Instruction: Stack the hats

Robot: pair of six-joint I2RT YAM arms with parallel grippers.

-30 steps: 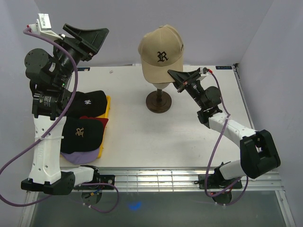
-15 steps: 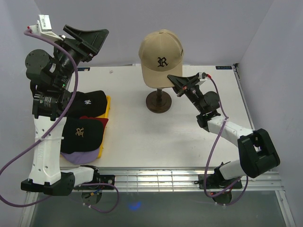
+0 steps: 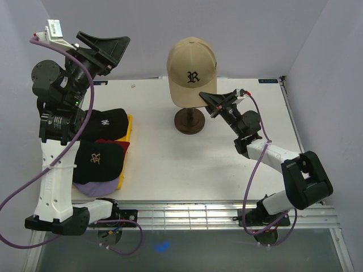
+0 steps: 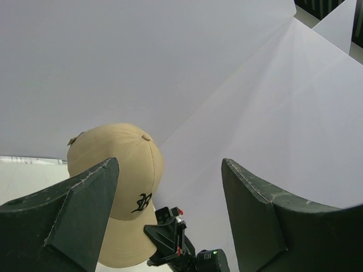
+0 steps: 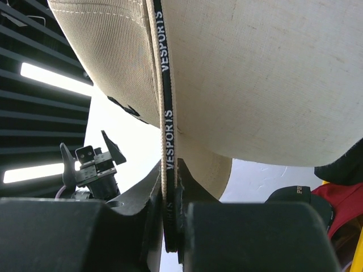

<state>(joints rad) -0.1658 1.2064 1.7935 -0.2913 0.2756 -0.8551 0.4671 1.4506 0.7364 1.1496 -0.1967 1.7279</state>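
At the table's far centre, the tan cap sat above the dark round stand. The right gripper was clamped on the cap's lower edge. The left gripper hung high at left, jaws wide, holding nothing. The black NY cap, gold-lettered black cap, red cap and lavender cap lay piled on the yellow tray.

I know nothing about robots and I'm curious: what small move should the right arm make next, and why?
Probably a gentle move straight down: the right tool is shut on the rim of the tan fabric baseball cap, perched over the dark round stand, so lowering should seat it.
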